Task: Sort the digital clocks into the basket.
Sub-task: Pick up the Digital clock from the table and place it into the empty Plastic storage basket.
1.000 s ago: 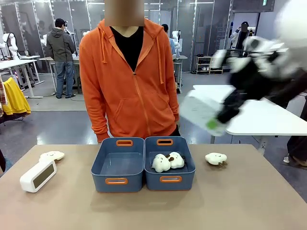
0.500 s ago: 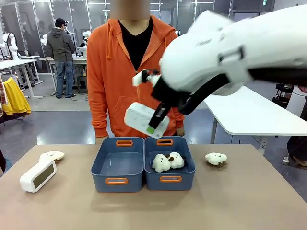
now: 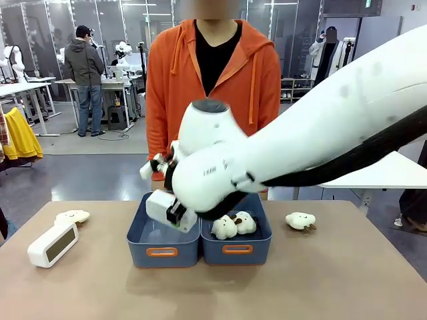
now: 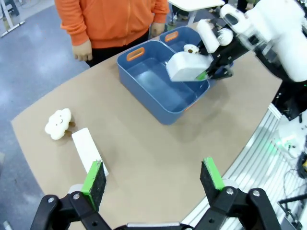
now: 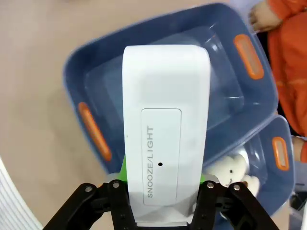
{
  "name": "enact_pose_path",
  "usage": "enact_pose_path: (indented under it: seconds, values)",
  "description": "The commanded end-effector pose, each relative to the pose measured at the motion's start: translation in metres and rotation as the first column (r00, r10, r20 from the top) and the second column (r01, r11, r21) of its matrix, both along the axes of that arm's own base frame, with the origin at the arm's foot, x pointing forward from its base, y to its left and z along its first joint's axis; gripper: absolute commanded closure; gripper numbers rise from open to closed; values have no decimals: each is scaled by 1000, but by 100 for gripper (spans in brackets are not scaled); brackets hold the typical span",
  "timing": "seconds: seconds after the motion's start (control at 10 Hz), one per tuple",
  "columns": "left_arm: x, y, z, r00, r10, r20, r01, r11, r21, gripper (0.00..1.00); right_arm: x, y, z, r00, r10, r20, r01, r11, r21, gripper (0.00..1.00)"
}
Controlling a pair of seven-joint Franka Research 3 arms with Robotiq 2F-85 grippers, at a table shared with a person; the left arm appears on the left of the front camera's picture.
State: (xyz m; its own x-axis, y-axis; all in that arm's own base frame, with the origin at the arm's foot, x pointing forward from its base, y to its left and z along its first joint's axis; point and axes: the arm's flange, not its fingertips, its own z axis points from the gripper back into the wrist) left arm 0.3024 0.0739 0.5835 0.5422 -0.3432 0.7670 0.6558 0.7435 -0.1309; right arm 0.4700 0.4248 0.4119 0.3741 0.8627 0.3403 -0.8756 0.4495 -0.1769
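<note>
One digital clock, a white block, hangs just above the left blue basket, with my right gripper shut on it. The right wrist view shows this clock with its SNOOZE/LIGHT top facing the camera, over the empty basket. The left wrist view has the same held clock over that basket. The second clock lies on the table at the far left. It lies a little beyond the left finger of my left gripper, which hovers open above the table with nothing between its fingers.
The right blue tub holds two cream plush toys. Another plush lies behind the second clock, and one lies right of the tubs. A person in an orange hoodie stands at the far edge.
My right arm has swung from the right to the left and down, carrying the clock to just above the left basket. The person has stepped slightly to the right.
</note>
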Motion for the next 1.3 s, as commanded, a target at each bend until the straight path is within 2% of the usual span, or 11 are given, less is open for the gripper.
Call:
enact_pose_path:
  seconds: [0.0, 0.3, 0.4, 0.5, 0.6, 0.8, 0.9, 1.0, 1.2]
  values:
    - [-1, 2, 0, 1000, -14, -4, 14, 1000, 12, 0, 24, 35, -22, 999, -38, 3, 38, 999, -24, 100]
    - [-1, 2, 0, 1000, -14, -4, 14, 1000, 12, 0, 29, 41, -44, 997, -38, -64, 35, 998, -52, 100]
    - [-1, 2, 0, 1000, -14, -4, 14, 1000, 12, 0, 29, 40, -46, 996, -48, -82, 44, 998, -53, 33]
    - [-1, 2, 0, 1000, -14, -4, 14, 1000, 12, 0, 31, 38, -48, 995, -55, -85, 51, 997, -51, 27]
    - [-1, 2, 0, 1000, -14, -4, 14, 1000, 12, 0, 32, 36, -48, 995, -59, -84, 55, 997, -48, 9]
    - [-1, 2, 0, 1000, -14, -4, 14, 1000, 12, 0, 29, 29, -46, 994, -72, -80, 70, 997, -33, 0]
    - [-1, 2, 0, 1000, -14, -4, 14, 1000, 12, 0, 22, 18, -39, 993, -74, -96, 75, 997, -2, 0]
    - [-1, 2, 0, 1000, -14, -4, 14, 1000, 12, 0, 34, 35, -47, 996, -34, -79, 30, 998, -47, 0]
    - [-1, 2, 0, 1000, -14, -4, 14, 1000, 12, 0, 34, 35, -47, 996, -34, -79, 30, 998, -47, 0]
